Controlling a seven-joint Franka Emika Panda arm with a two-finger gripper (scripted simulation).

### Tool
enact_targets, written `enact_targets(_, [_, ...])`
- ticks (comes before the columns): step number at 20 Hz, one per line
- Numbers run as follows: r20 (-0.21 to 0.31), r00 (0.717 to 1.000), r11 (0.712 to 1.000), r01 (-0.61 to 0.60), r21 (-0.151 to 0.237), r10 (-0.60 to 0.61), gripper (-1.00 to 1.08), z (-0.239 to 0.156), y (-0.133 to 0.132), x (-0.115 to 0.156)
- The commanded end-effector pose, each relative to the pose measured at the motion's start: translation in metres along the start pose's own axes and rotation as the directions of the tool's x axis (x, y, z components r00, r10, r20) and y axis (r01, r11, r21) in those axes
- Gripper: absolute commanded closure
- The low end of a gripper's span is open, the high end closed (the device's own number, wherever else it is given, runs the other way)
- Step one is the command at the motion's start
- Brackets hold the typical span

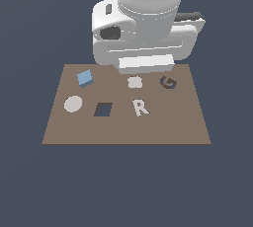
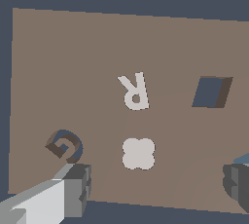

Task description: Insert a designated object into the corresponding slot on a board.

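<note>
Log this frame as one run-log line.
phase: pre-grasp | gripper: open, empty, above board | blue square block: on board, untouched | square slot: empty

You have four bystanders to note. A pale round disc (image 1: 73,104) lies flat toward the exterior view's left. A white letter R (image 1: 141,107) sits near the middle, with a pale clover-shaped piece (image 1: 134,82) just beyond it. A dark G-shaped cut-out (image 1: 168,82) lies toward the exterior view's right, beside the clover.
</note>
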State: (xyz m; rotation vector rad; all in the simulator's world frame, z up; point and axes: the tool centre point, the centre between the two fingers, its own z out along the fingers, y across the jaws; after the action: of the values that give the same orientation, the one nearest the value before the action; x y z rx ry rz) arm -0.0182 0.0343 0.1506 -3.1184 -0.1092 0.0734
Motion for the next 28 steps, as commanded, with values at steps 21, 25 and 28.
enact_targets(21, [-0.021,0.908,0.908,-0.418,0.005,0.418,-0.92,0.038,0.078,0.001])
enact_targets(25, [-0.029,0.812,0.813,-0.582,0.010,0.582,-0.92,0.055,0.112,-0.010])
enact_targets(28, [-0.033,0.731,0.731,-0.682,0.015,0.682,-0.92,0.067,0.133,-0.020])
